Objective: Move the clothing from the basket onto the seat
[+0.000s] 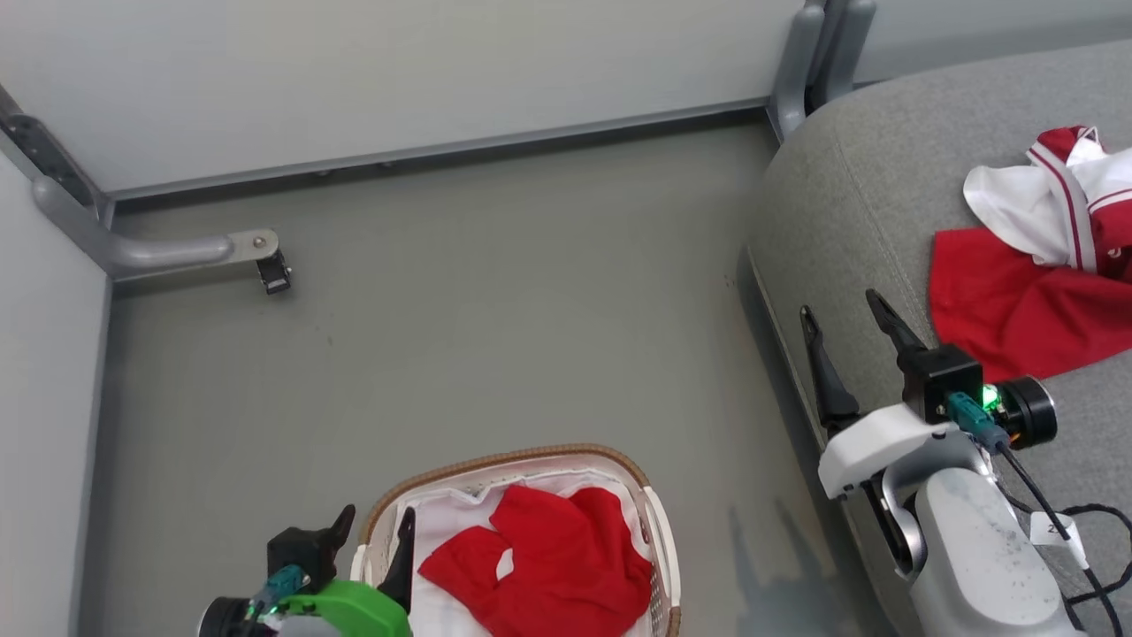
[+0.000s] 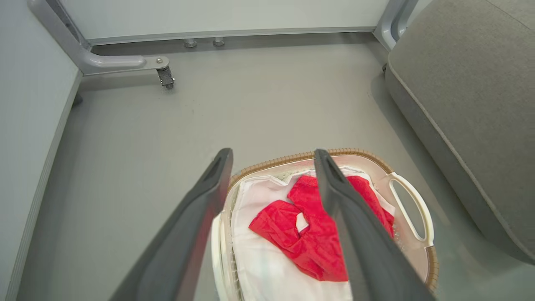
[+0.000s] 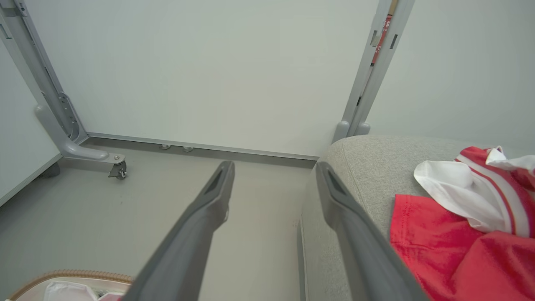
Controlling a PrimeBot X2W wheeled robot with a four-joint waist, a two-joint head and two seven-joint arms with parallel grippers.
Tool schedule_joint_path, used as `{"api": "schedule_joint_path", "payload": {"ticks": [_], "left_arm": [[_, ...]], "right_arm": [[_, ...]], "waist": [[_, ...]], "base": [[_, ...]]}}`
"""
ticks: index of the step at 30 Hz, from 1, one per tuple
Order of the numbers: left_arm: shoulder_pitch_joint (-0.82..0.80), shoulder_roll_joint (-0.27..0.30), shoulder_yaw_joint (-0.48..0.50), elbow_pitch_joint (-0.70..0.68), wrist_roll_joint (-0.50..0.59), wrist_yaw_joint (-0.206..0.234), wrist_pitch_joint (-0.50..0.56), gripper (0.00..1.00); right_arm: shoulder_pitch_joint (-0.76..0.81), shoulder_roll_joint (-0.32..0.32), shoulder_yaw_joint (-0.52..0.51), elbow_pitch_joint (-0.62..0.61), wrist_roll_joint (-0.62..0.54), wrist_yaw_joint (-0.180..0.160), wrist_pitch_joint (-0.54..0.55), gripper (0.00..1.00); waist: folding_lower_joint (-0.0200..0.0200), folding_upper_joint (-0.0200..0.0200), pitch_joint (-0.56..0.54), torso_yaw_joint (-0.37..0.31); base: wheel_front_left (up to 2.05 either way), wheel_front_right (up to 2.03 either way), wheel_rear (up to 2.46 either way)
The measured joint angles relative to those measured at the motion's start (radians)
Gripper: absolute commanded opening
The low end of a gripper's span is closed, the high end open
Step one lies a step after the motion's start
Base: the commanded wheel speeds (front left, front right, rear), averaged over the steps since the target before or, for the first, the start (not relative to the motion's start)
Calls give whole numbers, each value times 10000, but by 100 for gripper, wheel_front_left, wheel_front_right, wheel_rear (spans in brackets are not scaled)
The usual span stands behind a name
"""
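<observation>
Head view: red garment [image 1: 548, 566] in the basket [image 1: 495, 460]

My left gripper [image 1: 378, 513] hangs spread wide and empty over the basket's left rim. My right gripper [image 1: 840, 305], equally wide and empty, hovers at the seat [image 1: 849, 195] edge beside red-and-white clothing [image 1: 1017, 310], a bunched jersey, I think.

Clothing [image 1: 548, 557] lies in the basket [image 1: 531, 451], left of the seat [image 1: 849, 195].

Red garment [image 1: 548, 557] in basket [image 1: 495, 460], jersey [image 1: 1061, 221] on seat [image 1: 849, 203].

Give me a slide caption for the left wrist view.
Open left hand aimed at the oval white plastic basket holding a crumpled red fabric garment.
</observation>
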Motion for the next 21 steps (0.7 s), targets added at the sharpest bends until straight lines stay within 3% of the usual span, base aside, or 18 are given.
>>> {"api": "schedule_joint_path", "payload": {"ticks": [21], "left_arm": [[-3932, 1068, -5450, 2234, -3375, 0, 280, 100]], "right_arm": [[-2118, -6, 662, -1862, 270, 0, 0, 100]], "waist": [[1, 0, 3946, -973]], "base": [[0, 0, 0]]}}
